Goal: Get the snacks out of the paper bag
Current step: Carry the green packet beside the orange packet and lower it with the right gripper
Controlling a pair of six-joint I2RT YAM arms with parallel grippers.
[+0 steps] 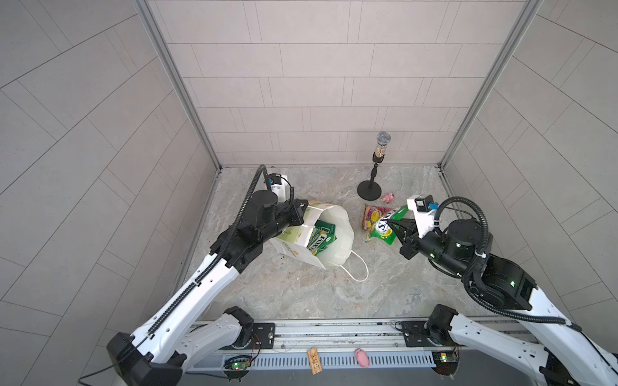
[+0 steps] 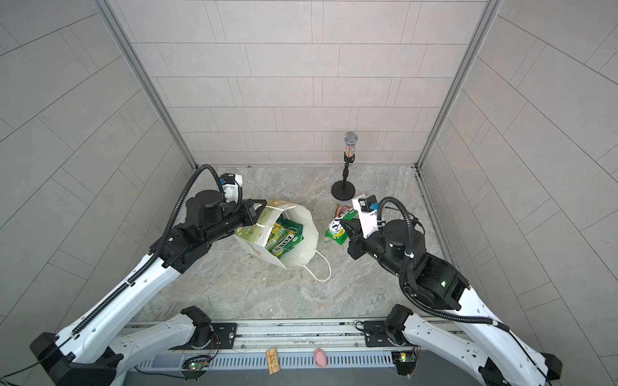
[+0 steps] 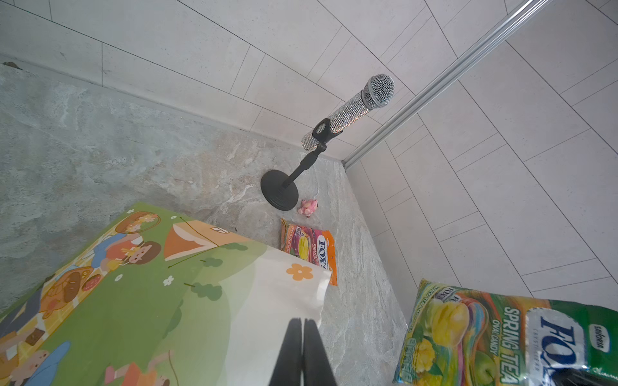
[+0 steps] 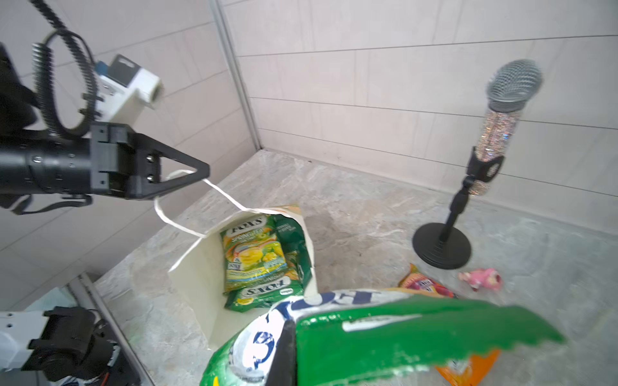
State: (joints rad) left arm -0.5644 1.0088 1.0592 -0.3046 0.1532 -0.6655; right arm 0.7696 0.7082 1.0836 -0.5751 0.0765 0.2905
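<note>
Right wrist view shows the paper bag [image 4: 200, 277] left of centre on the table [image 4: 351, 217], its mouth open. At least two yellow-green FOX'S packets [image 4: 254, 257] and a dark green packet [image 4: 291, 234] lie inside. The left gripper [image 4: 202, 172] has its fingers together, clamped on the bag's far cord handle [image 4: 220, 194], which is raised off the table. The near handle [image 1: 359, 270] lies loose on the table.

To the right, outside the bag, the right gripper [image 1: 398, 230] has its fingers pinched on a yellow-green FOX'S Spring Tea packet [image 1: 384, 229]. In both top views this packet overlaps an orange-pink FOX'S packet [image 1: 369, 214] lying on the table. Farther back are a pink toy [image 1: 388, 198] and a microphone on a stand [image 1: 381, 147].
</note>
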